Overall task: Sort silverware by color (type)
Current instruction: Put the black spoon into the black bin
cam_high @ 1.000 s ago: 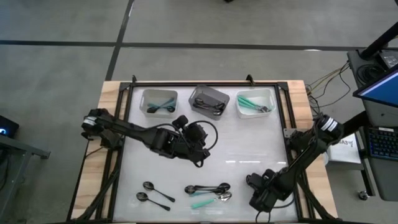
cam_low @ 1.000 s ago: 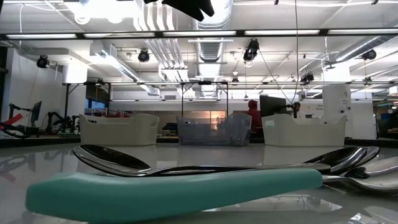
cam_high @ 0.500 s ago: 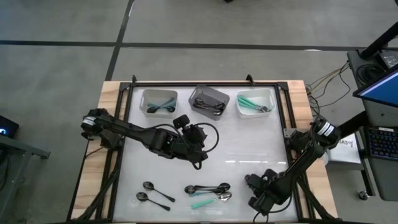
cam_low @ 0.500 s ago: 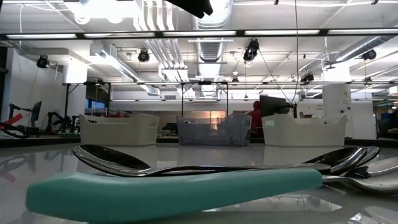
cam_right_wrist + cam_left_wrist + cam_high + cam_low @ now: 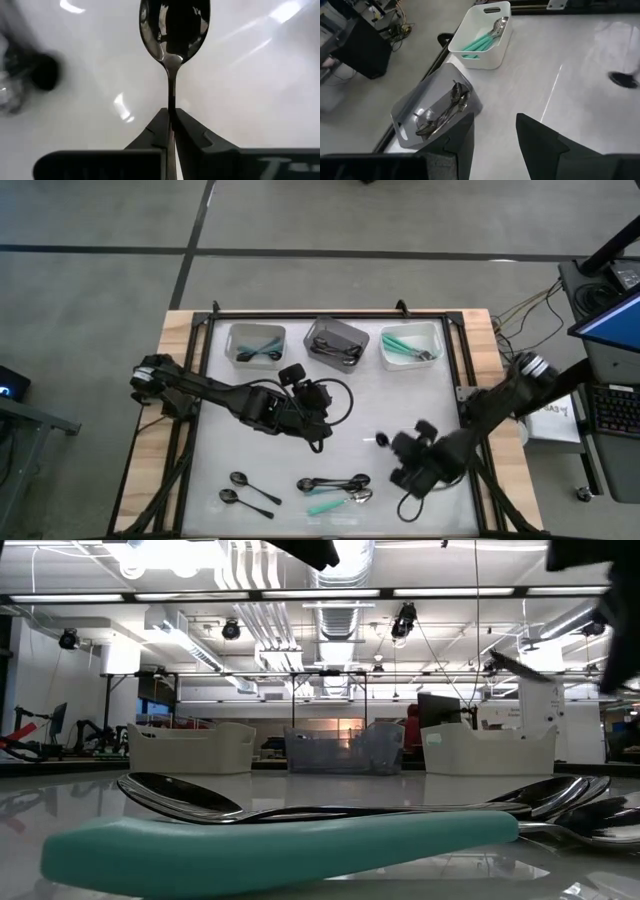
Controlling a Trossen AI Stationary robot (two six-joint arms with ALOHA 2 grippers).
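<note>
My right gripper (image 5: pixel 400 450) hangs above the table's right middle, shut on a glossy dark spoon (image 5: pixel 174 30) whose bowl (image 5: pixel 382 439) sticks out toward the left. My left gripper (image 5: pixel 318 430) hovers open over the table's middle, holding nothing; its fingers (image 5: pixel 455 145) frame bare table top. Near the front edge lie two black spoons (image 5: pixel 245 488), a cluster of dark spoons (image 5: pixel 333 481) and a teal-handled spoon (image 5: pixel 335 502). The low view shows that teal handle (image 5: pixel 280 845) lying flat beside the dark spoons (image 5: pixel 330 808). My right gripper pinches the spoon's thin handle (image 5: pixel 171 107) between its two fingers. The spoon runs along the fingers and sticks out past their tips, bowl foremost. It is lifted clear of the table, as the low view shows (image 5: pixel 515 665).
Three bins stand in a row at the far edge: a white one (image 5: pixel 233 350) with teal and black pieces, a grey one (image 5: pixel 312 332) with dark spoons, a white one (image 5: pixel 435 338) with teal-handled spoons. A dark frame borders the table. A cable loops by each arm.
My right gripper has taken hold of a spoon near the table's front right corner and lifted it clear, moving up and toward the far and left side. The other spoons have stayed where they lay.
</note>
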